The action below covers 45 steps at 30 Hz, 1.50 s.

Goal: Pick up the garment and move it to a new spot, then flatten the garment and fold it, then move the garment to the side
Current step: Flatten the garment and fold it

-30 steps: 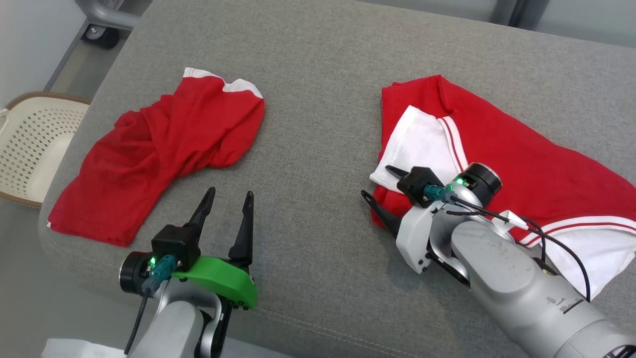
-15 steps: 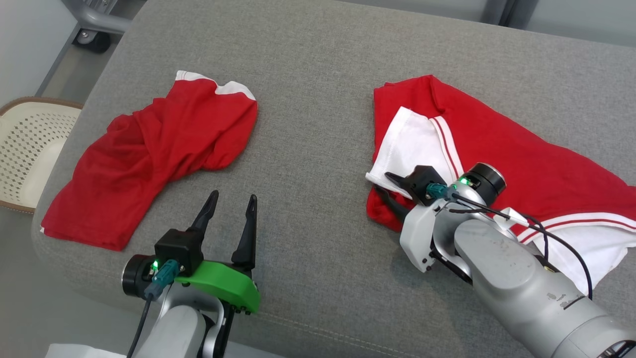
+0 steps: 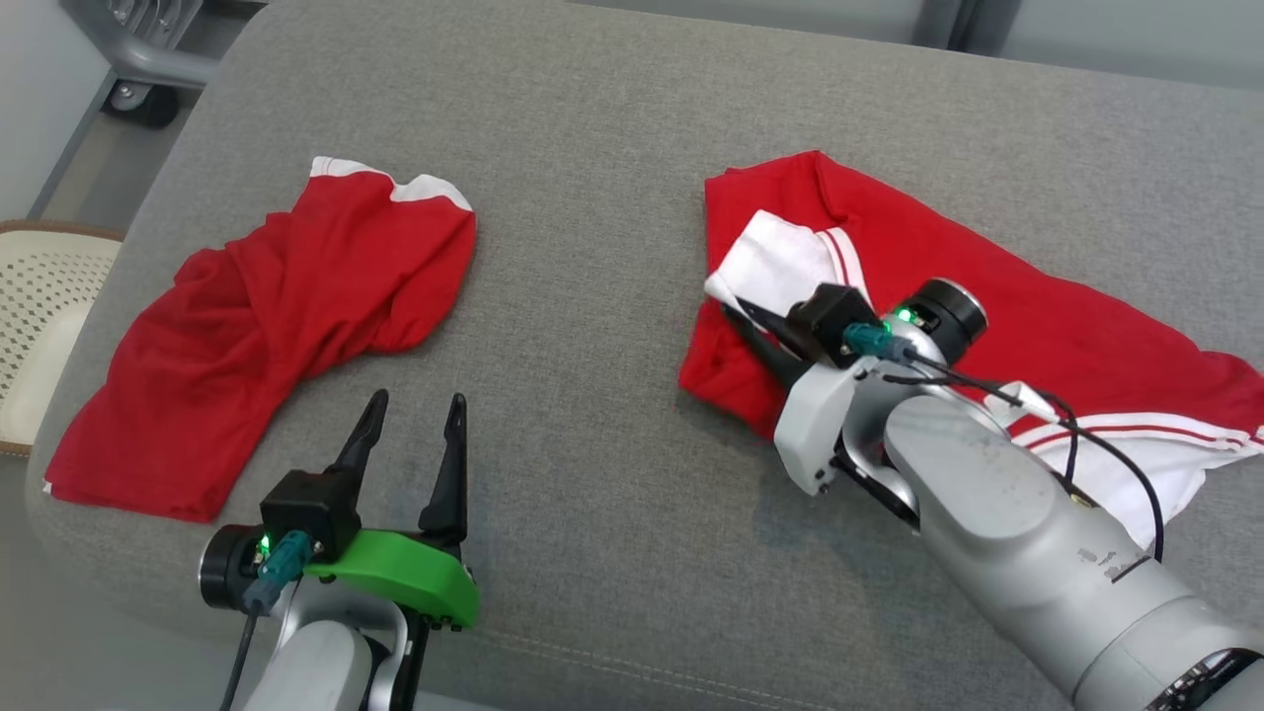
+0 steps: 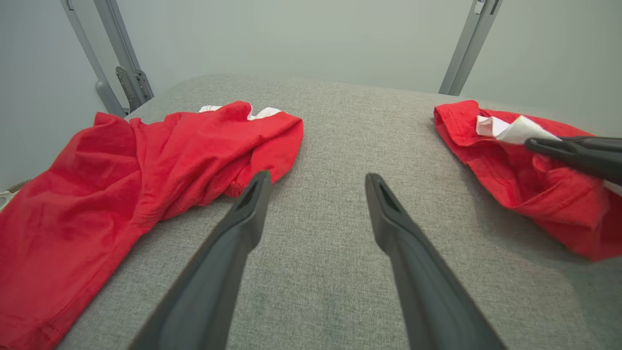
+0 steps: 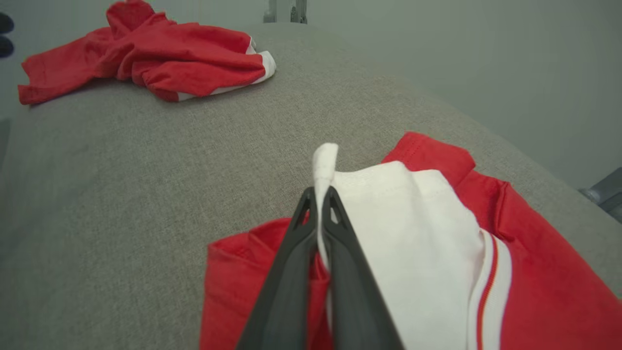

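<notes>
The garment [image 3: 997,306] is a red shirt with white striped sleeves, rumpled on the right of the grey padded table [image 3: 592,188]. My right gripper [image 3: 733,312] is shut on the edge of its white sleeve [image 5: 403,233]. In the right wrist view a fold of white cloth sticks up between the closed fingertips of that gripper [image 5: 319,195]. The pinched corner is raised a little off the surface. My left gripper [image 3: 413,413] hovers open near the front edge. Nothing lies between its fingers [image 4: 316,181], and the garment [image 4: 525,175] lies off to its right.
A second red garment [image 3: 267,316] lies crumpled on the table's left side, just left of my left gripper's fingertips. A pale perforated basket [image 3: 39,316] stands on the floor at the left. A grey wheeled frame [image 3: 138,89] stands at the far left corner.
My right gripper has shut on the white sleeve edge and drawn it up and back, bunching the cloth. The left gripper stays open. The head camera has shifted, sliding the scene left.
</notes>
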{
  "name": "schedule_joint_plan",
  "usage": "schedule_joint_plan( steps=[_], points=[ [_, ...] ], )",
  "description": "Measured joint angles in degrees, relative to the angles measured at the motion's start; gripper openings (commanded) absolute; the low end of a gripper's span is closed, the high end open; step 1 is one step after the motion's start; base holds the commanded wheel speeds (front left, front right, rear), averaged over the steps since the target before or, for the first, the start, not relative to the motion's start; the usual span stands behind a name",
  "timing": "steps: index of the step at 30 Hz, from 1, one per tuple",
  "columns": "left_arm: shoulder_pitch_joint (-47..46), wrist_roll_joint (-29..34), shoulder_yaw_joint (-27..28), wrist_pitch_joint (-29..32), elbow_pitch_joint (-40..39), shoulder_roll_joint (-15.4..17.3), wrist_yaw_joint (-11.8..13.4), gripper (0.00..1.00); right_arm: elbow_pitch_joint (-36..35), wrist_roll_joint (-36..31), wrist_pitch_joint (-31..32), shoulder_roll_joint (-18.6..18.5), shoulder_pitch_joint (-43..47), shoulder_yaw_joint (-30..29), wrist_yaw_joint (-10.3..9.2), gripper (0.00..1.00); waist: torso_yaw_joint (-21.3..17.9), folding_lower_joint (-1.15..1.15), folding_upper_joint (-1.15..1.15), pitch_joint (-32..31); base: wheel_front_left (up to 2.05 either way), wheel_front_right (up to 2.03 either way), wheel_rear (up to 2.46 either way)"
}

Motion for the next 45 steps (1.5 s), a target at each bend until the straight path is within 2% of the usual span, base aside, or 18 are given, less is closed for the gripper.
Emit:
schedule_joint_plan(
  steps=[2,4,8,11,24,33,40,45],
  points=[
    [0.05,0.01,0.64,0.00,-0.58,0.45,0.00,1.00,-2.20,1.44,-1.08,-0.03,-0.64,-2.22,-0.18,0.00,-0.88,0.00,0.00,-0.12,0.00,0.00,0.00],
    [0.09,0.09,1.52,-0.01,-0.82,0.73,0.00,1.00,-4.68,2.55,-1.75,-0.85,-0.94,-4.44,-1.26,0.00,-1.89,0.00,0.00,-0.28,0.00,0.00,0.00],
    [0.18,0.10,1.42,-0.01,-1.26,1.00,0.00,1.00,-7.50,3.87,-2.14,-5.30,-0.24,-8.55,-3.77,0.00,-4.33,0.00,0.00,-0.70,0.00,0.00,0.00],
    [0.18,0.38,0.32,0.03,-1.62,1.04,0.00,1.00,-8.69,6.02,-2.14,-8.14,2.77,-10.76,-4.21,0.00,-6.37,0.00,0.00,-1.09,0.00,0.00,0.00],
    [0.09,0.49,-0.27,1.32,-3.56,1.29,-0.04,1.00,-12.69,12.74,-2.14,-8.95,17.10,-13.92,-4.10,0.00,-16.04,0.00,0.00,-2.08,0.00,0.00,0.00],
    [-0.09,2.12,-3.88,2.79,-4.22,0.40,-0.52,1.00,-14.72,13.33,-2.15,-9.51,18.48,-14.81,-3.60,0.00,-21.40,0.00,0.00,-1.85,0.00,0.00,0.00],
    [-1.55,2.16,-5.41,3.27,-4.07,-0.55,-0.64,1.00,-18.70,12.28,-2.18,-10.78,18.76,-14.38,-3.23,0.00,-21.51,0.00,0.00,-1.61,0.00,0.00,0.00],
    [-1.58,2.12,-5.68,3.27,-3.28,-1.02,-0.88,1.00,-22.63,8.67,-2.24,-11.06,17.91,-10.58,-2.18,0.00,-19.97,0.00,0.00,-2.07,0.00,0.00,0.00]
  ],
)
